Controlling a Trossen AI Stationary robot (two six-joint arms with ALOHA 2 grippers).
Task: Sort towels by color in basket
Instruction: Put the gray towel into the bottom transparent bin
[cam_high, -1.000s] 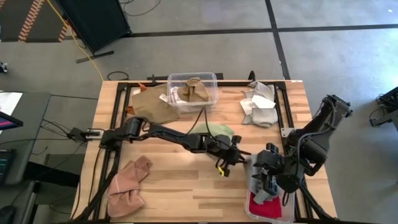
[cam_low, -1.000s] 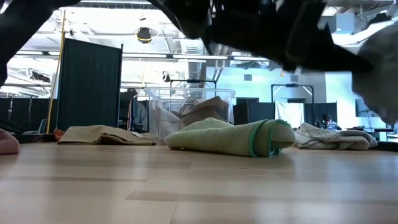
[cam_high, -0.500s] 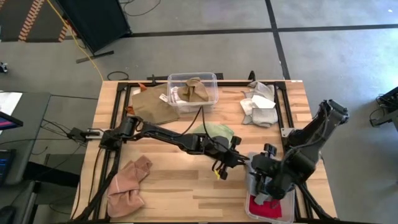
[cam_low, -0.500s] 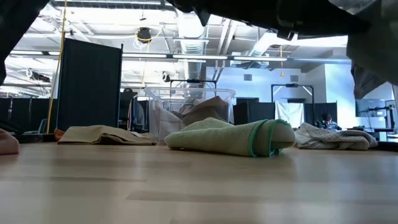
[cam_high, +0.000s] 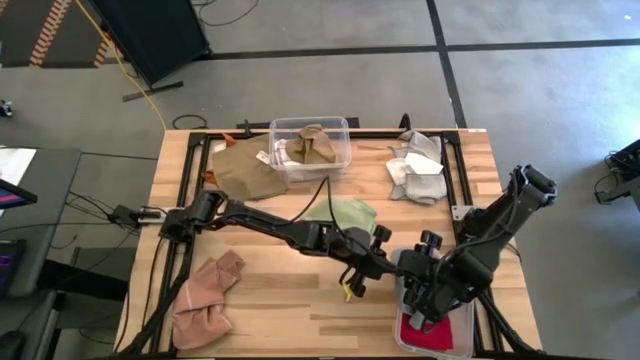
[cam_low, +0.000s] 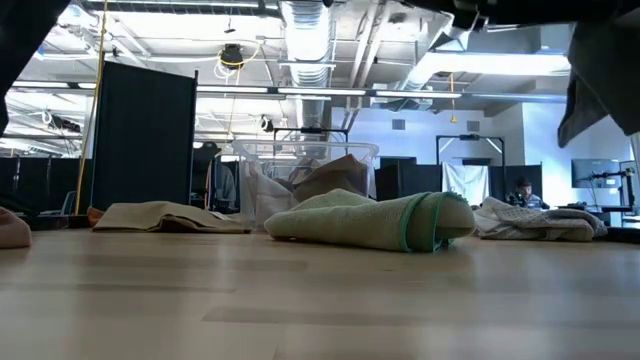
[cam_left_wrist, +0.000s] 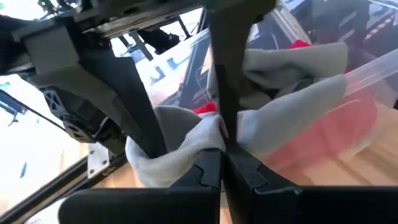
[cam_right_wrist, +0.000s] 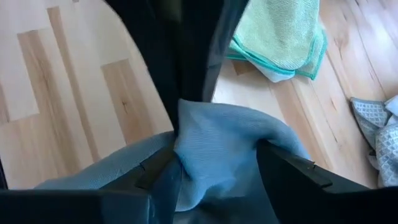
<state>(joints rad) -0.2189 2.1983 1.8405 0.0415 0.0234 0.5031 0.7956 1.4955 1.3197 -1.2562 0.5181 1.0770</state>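
- Two grippers meet at the near right corner of the table (cam_high: 290, 300), as we see from above: the left gripper (cam_high: 352, 285) reaches across from the left, and the right gripper (cam_high: 425, 300) hangs over the clear basket (cam_high: 400, 335) there.
- From the left wrist view we see what the high view hides: the left fingers (cam_left_wrist: 208, 177) are pinching a fold of the grey towel (cam_left_wrist: 273, 118), which lies over the red towel (cam_left_wrist: 348, 124) in the basket.
- From the right wrist view we see the right fingers (cam_right_wrist: 286, 165) spread around a bunched fold of the grey towel, closing on it.
- The high view shows us the rest: a pink towel (cam_high: 205, 295) at the near left, a tan towel (cam_high: 245, 165) at the far left beside a second clear basket (cam_high: 345, 125) holding beige cloth, and checked white towels (cam_high: 415, 170) at the far right.
- At table height we see the light green towel (cam_low: 370, 222) lying mid-table, with the far basket behind it; the right gripper just shows at the top right of this frame.
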